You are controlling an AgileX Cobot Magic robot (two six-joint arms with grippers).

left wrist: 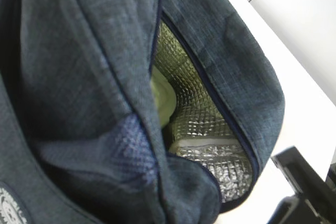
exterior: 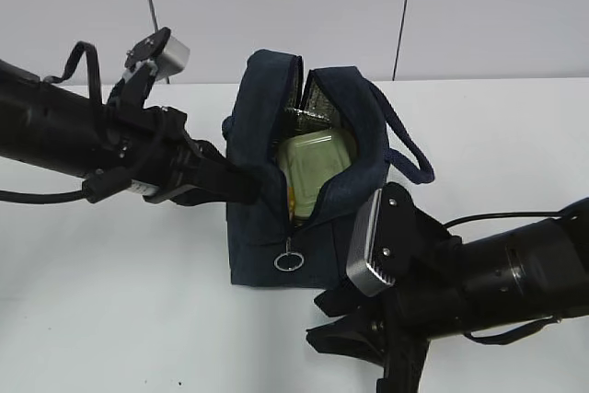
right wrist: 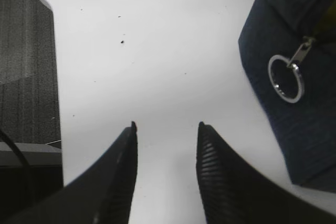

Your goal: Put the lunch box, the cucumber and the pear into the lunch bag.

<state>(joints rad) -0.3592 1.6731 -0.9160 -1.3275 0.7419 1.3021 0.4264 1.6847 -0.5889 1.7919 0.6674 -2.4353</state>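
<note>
The navy lunch bag (exterior: 276,236) stands upright mid-table with its top unzipped and its foil lining (left wrist: 202,108) showing. The sage-green lunch box (exterior: 317,161) sits tilted inside it, and its lid edge shows in the left wrist view (left wrist: 160,98). A small yellowish patch (exterior: 289,198) shows under the box; I cannot tell what it is. The cucumber and the pear are hidden. My left gripper (exterior: 241,187) is at the bag's left wall, its fingers buried in bunched fabric (left wrist: 157,182). My right gripper (right wrist: 168,125) is open and empty over the table, in front of the bag (right wrist: 294,114) near the zipper ring (right wrist: 286,77).
The white table (exterior: 110,301) spreads round the bag, with a pale panelled wall (exterior: 276,6) behind. In the right wrist view a dark edge (right wrist: 26,77) runs along the left. The right arm's black body (left wrist: 304,187) shows beyond the bag in the left wrist view.
</note>
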